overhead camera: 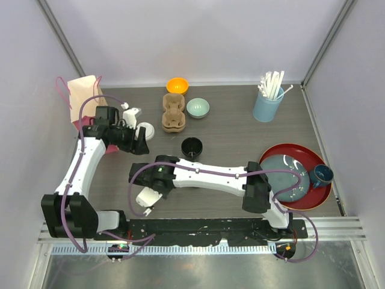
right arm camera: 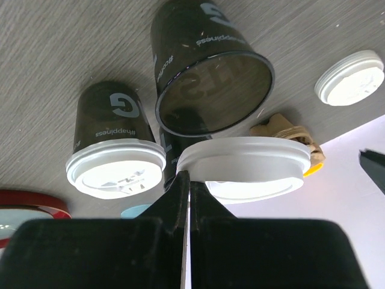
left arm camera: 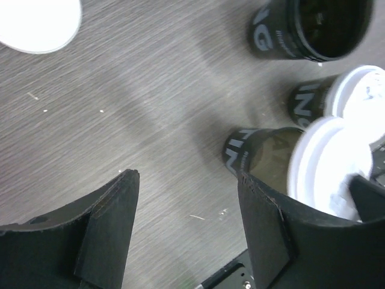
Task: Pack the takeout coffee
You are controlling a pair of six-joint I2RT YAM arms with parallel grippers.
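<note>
- The open cup (overhead camera: pixel 192 146), black and with no cover, stands upright near the middle of the surface (overhead camera: pixel 234 129).
- The right tool (right arm camera: pixel 184 180) is on the near side of the open cup, fingers pressed together on the rim of a white lid (right arm camera: pixel 243 158).
- That lid lies over a black third cup (left arm camera: pixel 258 153), just on the near side of the open cup.
- A lidded cup (right arm camera: pixel 111 129) stands upright just beside the open cup and close to the third cup.
- In the top view the right arm covers both of these cups.
- The left tool (left arm camera: pixel 186 177) hangs left of the open cup, fingers spread, with bare surface between them. The third cup is just outside one finger.
- A loose lid (overhead camera: pixel 146 130) lies flat on the surface, left of the open cup.
- A cardboard carrier (overhead camera: pixel 174 112) sits behind the open cup, near it, with an orange bowl (overhead camera: pixel 177 85) farther back.
- A pale green bowl (overhead camera: pixel 198 108) is behind the open cup, beside the carrier.
- A blue tumbler (overhead camera: pixel 266 107) of white straws (overhead camera: pixel 272 83) stands well to the right of the open cup and behind it.
- A red tray (overhead camera: pixel 283 153) right of the open cup holds a dark mug (overhead camera: pixel 320 175).
- A pink-handled bag (overhead camera: pixel 84 96) stands far left of the open cup.
</note>
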